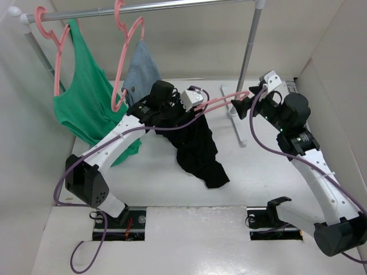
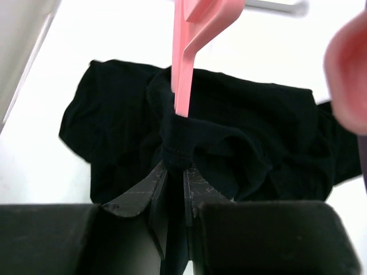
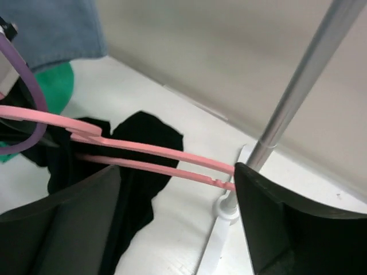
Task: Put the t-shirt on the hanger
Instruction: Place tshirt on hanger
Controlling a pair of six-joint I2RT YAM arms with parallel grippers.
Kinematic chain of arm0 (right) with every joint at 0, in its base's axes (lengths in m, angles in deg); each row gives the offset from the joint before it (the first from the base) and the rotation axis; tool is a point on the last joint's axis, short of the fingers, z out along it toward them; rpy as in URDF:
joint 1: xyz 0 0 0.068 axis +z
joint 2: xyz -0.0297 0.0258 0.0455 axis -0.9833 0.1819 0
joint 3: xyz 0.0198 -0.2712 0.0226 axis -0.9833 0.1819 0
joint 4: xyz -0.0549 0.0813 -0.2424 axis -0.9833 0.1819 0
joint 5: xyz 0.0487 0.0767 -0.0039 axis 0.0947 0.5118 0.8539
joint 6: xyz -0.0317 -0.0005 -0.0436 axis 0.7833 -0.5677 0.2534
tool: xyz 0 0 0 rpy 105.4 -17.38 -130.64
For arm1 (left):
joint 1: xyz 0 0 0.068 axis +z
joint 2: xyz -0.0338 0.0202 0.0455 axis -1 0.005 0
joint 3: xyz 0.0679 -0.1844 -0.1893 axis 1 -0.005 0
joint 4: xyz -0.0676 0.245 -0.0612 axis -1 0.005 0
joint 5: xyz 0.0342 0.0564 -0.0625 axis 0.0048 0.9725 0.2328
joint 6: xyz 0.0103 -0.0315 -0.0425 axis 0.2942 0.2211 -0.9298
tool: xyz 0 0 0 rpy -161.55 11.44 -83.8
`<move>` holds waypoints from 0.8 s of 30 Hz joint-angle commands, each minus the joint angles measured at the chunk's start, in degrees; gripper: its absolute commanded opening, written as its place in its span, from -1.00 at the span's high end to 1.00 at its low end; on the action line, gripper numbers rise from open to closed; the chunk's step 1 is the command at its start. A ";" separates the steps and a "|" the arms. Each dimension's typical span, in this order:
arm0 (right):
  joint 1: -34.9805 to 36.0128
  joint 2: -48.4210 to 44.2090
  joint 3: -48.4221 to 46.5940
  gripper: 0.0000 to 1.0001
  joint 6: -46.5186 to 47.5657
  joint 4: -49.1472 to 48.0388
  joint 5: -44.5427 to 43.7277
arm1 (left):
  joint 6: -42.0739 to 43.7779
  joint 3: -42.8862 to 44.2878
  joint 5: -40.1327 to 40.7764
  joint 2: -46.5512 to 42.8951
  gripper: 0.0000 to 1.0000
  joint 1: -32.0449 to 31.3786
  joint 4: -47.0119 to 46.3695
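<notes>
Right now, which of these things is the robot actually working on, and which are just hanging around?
In the job:
- t-shirt, pinched by the left gripper
- hanger, one end at the shirt, the other between the fingers of the open right gripper

Just there:
- tank top
- blue-grey garment
- rail they hang from

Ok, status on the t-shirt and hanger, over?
Left gripper shut on t-shirt at hanger tip. Right gripper open, hanger between its jaws. T-shirt hangs off one hanger end, rest on table. Rack pole close by right gripper.
</notes>
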 commanded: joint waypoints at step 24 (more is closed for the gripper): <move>19.02 24.35 17.44 0.18 -28.16 -26.00 -6.08 | -8.44 -3.71 5.79 -3.92 1.00 -1.70 -8.68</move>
